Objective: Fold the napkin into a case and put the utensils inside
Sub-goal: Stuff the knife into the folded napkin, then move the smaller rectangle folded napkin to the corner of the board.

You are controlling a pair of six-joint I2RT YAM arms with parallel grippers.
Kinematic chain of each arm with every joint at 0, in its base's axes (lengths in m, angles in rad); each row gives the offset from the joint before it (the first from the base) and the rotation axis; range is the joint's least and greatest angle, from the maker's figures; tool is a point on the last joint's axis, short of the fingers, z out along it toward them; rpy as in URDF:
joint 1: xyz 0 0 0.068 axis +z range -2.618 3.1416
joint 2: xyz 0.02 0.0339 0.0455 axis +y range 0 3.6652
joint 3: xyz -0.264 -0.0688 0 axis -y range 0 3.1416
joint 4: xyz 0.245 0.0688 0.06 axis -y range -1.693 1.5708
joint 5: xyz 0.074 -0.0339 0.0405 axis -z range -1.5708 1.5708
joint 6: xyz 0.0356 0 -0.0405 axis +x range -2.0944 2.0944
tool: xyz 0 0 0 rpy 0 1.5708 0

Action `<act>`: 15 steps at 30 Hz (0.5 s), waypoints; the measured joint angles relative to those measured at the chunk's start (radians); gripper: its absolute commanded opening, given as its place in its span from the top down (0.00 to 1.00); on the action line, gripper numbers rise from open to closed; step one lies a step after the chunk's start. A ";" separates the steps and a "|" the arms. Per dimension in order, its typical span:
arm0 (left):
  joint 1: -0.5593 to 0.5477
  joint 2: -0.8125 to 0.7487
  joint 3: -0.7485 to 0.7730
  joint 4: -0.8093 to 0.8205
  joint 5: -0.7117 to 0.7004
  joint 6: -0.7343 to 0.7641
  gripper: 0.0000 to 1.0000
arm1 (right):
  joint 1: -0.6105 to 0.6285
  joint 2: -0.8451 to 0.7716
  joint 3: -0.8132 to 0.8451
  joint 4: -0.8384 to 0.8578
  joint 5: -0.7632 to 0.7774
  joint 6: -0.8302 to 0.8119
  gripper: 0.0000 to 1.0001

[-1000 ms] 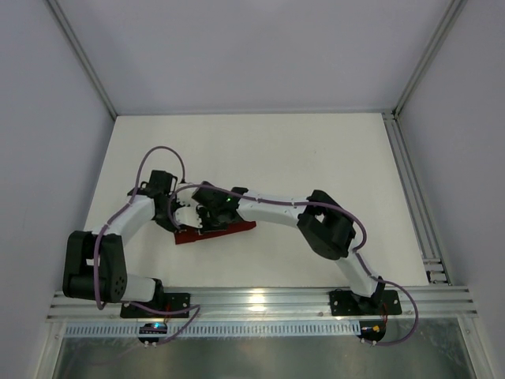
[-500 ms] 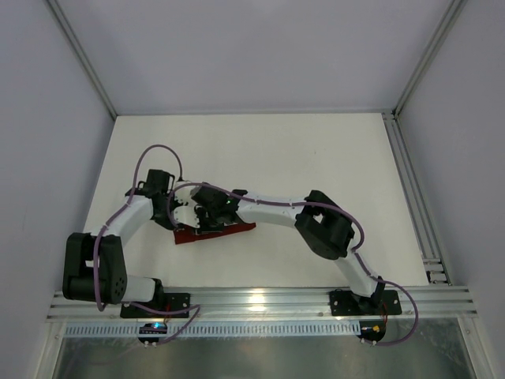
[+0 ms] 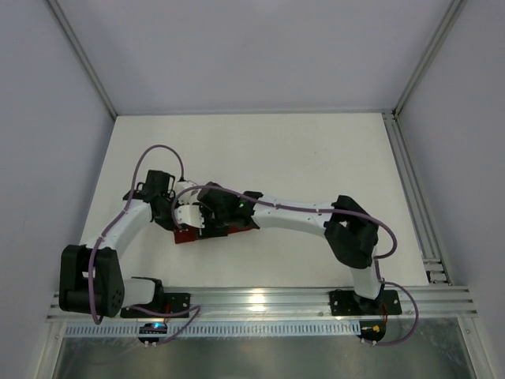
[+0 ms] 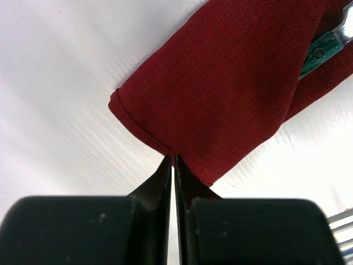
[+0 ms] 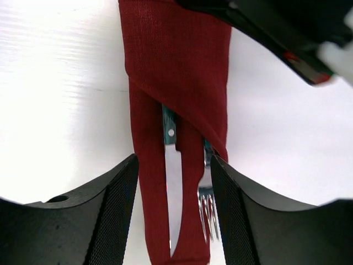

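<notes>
The left gripper (image 4: 172, 161) has fingers together, tips at the case (image 4: 231, 83) hem, grip unclear; the right gripper (image 5: 174, 182) has fingers apart, straddling the case; between them knife (image 5: 173, 199) and fork (image 5: 207, 208) heads protrude, handles mostly hidden.

top: we are looking down from above and behind the arm bases (image 3: 359, 302) onto the whole table (image 3: 316, 158) | left wrist: we are hovering low, facing the case (image 4: 231, 83) edge close up | right wrist: we are looking down along the case, close | shared: all three are showing the case
</notes>
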 measured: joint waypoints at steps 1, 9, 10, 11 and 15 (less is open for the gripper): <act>0.000 -0.012 0.000 -0.005 0.001 0.000 0.95 | 0.002 -0.038 -0.014 -0.009 0.002 0.001 0.41; 0.000 -0.050 0.006 -0.042 -0.003 0.008 0.93 | -0.011 -0.214 -0.054 -0.029 -0.047 0.042 0.60; 0.000 -0.050 0.009 -0.045 -0.003 0.008 0.91 | -0.020 -0.216 -0.058 -0.020 -0.063 0.064 0.74; 0.000 -0.050 0.014 -0.049 -0.003 0.008 0.91 | -0.034 -0.216 -0.064 -0.001 -0.080 0.099 0.80; 0.000 -0.050 0.046 -0.043 -0.003 -0.006 0.90 | -0.111 -0.188 -0.088 0.159 -0.113 0.302 0.91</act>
